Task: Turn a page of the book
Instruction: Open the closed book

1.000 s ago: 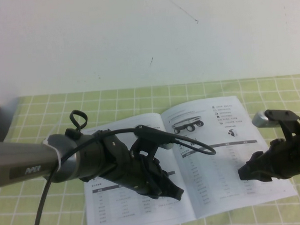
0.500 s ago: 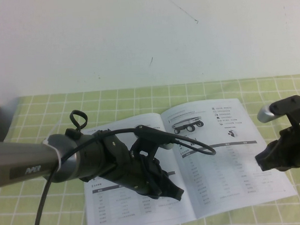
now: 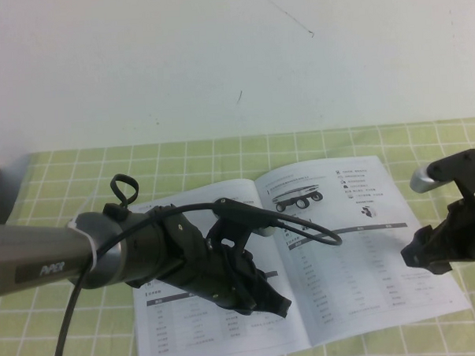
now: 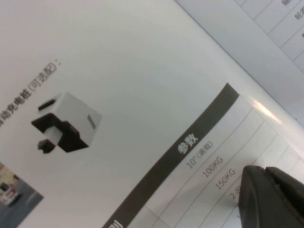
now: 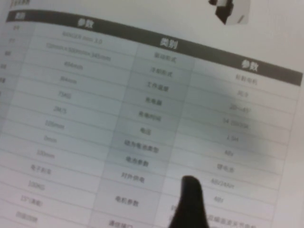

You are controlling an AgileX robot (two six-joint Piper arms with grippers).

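Book: I see the book (image 3: 304, 262) lying open and flat on the counter (image 3: 79, 173), which wears a green checked cloth, with its spine running away from me near the middle.

Page: the page (image 3: 366, 243) I mean to turn is the right-hand sheet, printed with a wheeled robot photo near its top and a grey-headed table below. It lies flat, with no corner lifted that I can make out.

Left claw: my left claw (image 3: 268, 301) reaches in low over the left-hand sheet, near the spine. In the left wrist view both dark tips show, shut together, just above a table row. I judge it sits there to pin the left side so the booklet does not slide when the other sheet is dragged.

Right claw: my right claw (image 3: 422, 258) hovers at the outer edge of the right-hand page, about halfway down it. From the high view I cannot tell whether it is parted or closed, and the right wrist view gives only one dark fingertip (image 5: 190, 202) over the table print. Nothing appears held.

Step in hand: I judge I am lining up on the page's free edge, the place where a thin glossy sheet can be caught.

Risk: the sheet looks slick and thin; it may slip, or several may lift together.
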